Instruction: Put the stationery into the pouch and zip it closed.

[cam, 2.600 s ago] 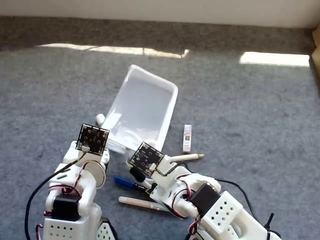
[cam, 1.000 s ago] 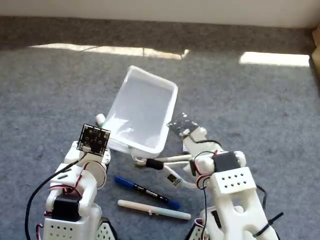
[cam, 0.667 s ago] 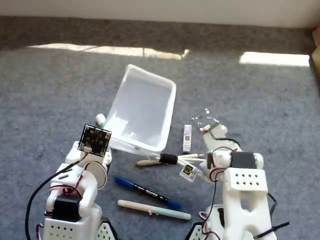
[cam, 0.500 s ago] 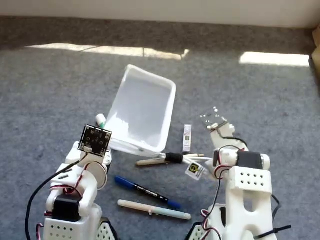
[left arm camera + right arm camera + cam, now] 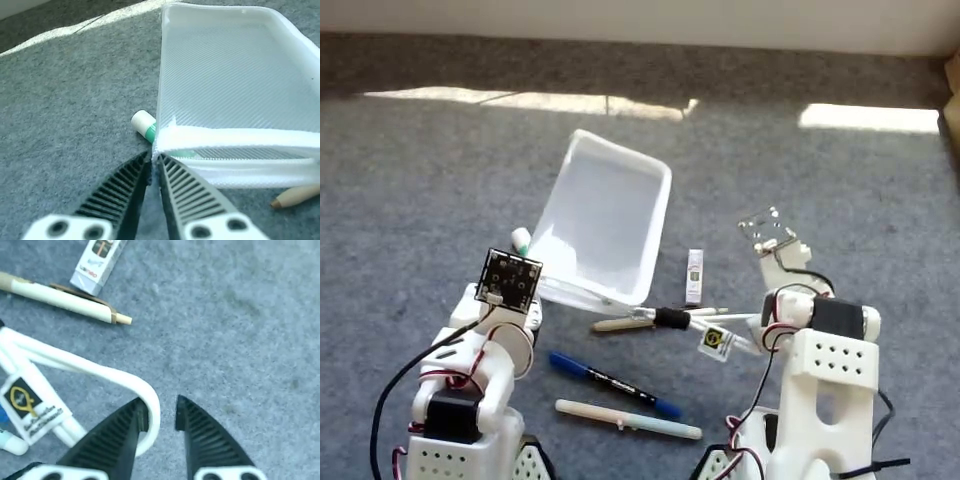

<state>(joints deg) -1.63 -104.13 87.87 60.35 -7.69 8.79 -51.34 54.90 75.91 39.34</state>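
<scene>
The clear white pouch (image 5: 605,215) lies on the grey carpet with its mouth toward the arms. My left gripper (image 5: 155,161) is shut on the pouch's (image 5: 225,85) near corner; from above it (image 5: 538,292) sits at the near-left corner. A white-and-green stick (image 5: 143,123) rests beside that corner. Near the mouth lies a beige pen (image 5: 640,321), with an eraser (image 5: 694,275) just beyond. Closer in are a blue pen (image 5: 610,382) and a pale pen (image 5: 628,418). My right gripper (image 5: 157,409) hovers slightly open over bare carpet, past the beige pen (image 5: 65,297) and eraser (image 5: 100,260).
A white cable (image 5: 85,367) with a yellow-marked tag (image 5: 27,400) loops beside my right gripper; the tag (image 5: 716,340) also shows from above. The right arm's body (image 5: 825,365) stands at the lower right. Open carpet lies to the right and beyond the pouch.
The right arm swung from over the pens by the pouch mouth out to the right. The beige pen stayed in place. The left arm kept its hold.
</scene>
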